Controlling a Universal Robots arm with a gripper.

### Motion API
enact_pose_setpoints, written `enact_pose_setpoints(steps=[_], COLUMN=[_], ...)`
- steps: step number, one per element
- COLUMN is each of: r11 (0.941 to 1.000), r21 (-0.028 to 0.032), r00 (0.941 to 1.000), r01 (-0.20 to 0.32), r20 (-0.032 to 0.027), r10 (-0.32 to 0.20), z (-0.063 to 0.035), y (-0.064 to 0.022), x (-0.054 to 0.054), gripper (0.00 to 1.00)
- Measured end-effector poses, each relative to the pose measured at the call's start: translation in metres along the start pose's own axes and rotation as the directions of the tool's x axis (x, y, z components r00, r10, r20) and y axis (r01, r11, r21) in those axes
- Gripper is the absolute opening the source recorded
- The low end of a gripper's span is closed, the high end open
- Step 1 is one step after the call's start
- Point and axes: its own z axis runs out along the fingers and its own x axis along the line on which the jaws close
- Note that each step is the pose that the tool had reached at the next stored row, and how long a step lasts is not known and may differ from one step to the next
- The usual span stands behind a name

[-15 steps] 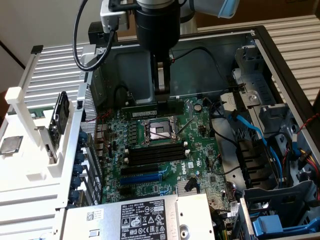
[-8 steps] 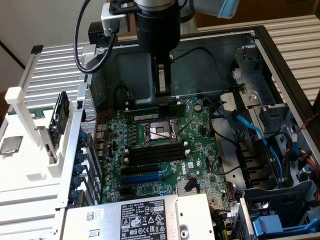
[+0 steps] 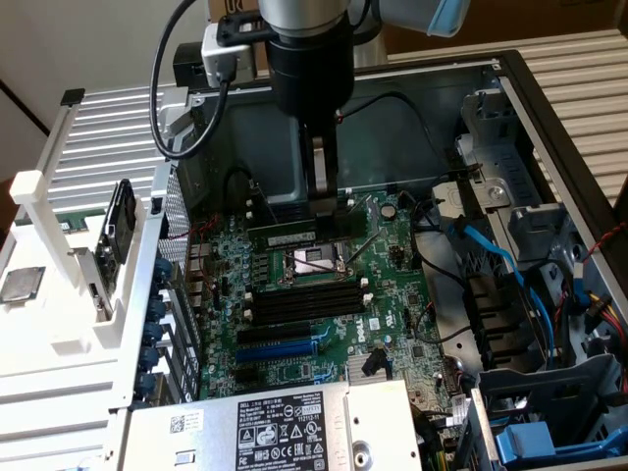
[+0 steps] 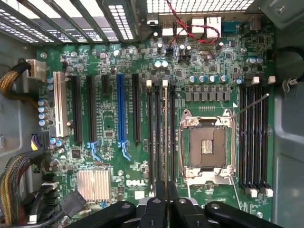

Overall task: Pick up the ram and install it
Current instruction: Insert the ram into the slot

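Observation:
The ram [image 3: 287,238] is a thin dark-green stick with a white label, held level in the air above the memory slots on the near side of the CPU socket [image 3: 316,263] inside the open computer case. My gripper [image 3: 322,211] comes straight down from above and is shut on the stick a little right of its middle in the exterior view. In the wrist view the ram [image 4: 165,128] shows edge-on as a thin line between my fingertips [image 4: 158,199]. It runs along the black memory slots [image 4: 153,137] beside the socket [image 4: 207,145].
The bank of black memory slots [image 3: 299,302] lies on the near side of the socket, with a blue expansion slot [image 3: 280,345] and the power supply [image 3: 275,427] nearer still. Blue and black cables [image 3: 491,245] and drive bays crowd the exterior view's right. A white rack [image 3: 59,294] stands outside the case.

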Motion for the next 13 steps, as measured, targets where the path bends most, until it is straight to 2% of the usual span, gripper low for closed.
enact_pose_setpoints(steps=[4, 13], r11=[1.0, 0.9999], r21=[0.0032, 0.0102], r00=[1.0, 0.9998], r01=[0.0, 0.0], r20=[-0.0092, -0.0186], r10=[0.0, 0.0], z=[0.0037, 0.0146], y=[0.0016, 0.0079], x=[-0.001, -0.005], gripper=[0.12, 0.12])
